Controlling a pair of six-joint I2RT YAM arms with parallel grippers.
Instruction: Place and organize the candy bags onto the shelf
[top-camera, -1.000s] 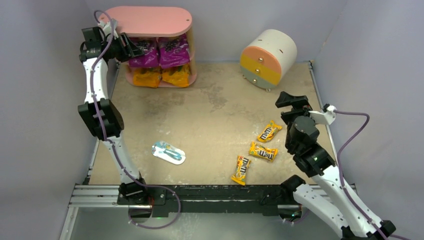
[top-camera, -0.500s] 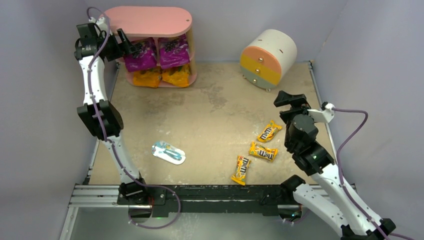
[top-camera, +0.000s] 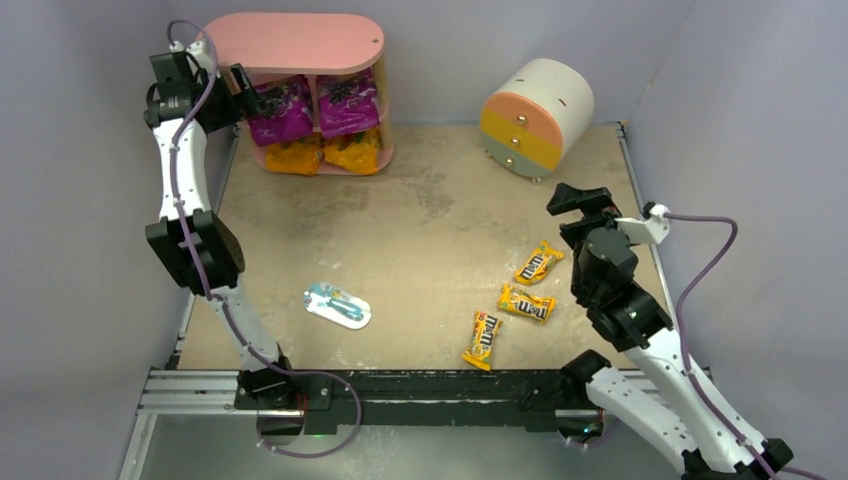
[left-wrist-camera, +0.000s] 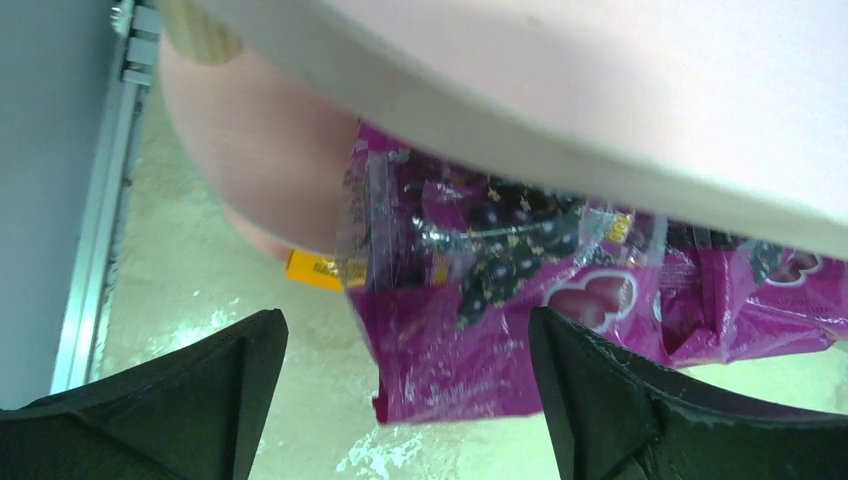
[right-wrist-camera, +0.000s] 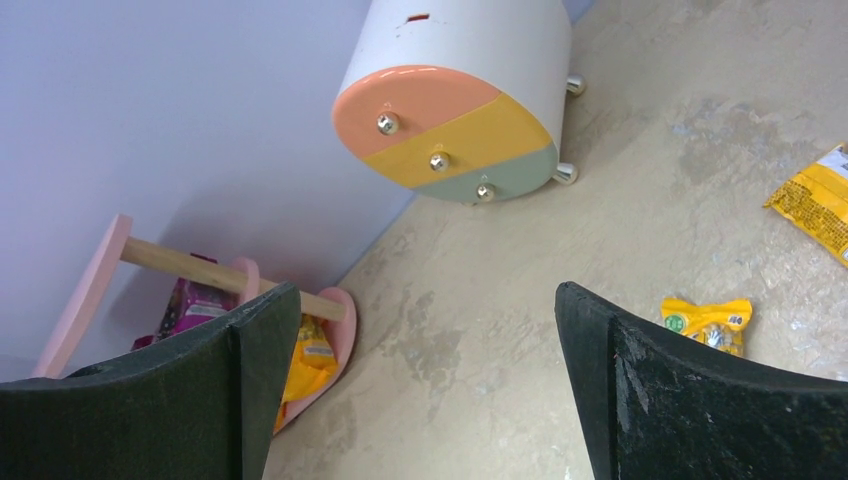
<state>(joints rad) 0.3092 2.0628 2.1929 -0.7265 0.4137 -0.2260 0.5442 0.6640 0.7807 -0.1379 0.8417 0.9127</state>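
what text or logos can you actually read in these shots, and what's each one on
"m&m's": on the three small yellow packs lying on the table, just legible from the top view.
Too blurred to read: print on the two purple glossy bags on the pink shelf.
Too small: print on the two orange-yellow bags.
Nothing legible: the light-blue and white flat packet.

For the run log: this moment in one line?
left gripper: open at shelf | right gripper: open | purple bags: shelved | M&M's packs: three on table
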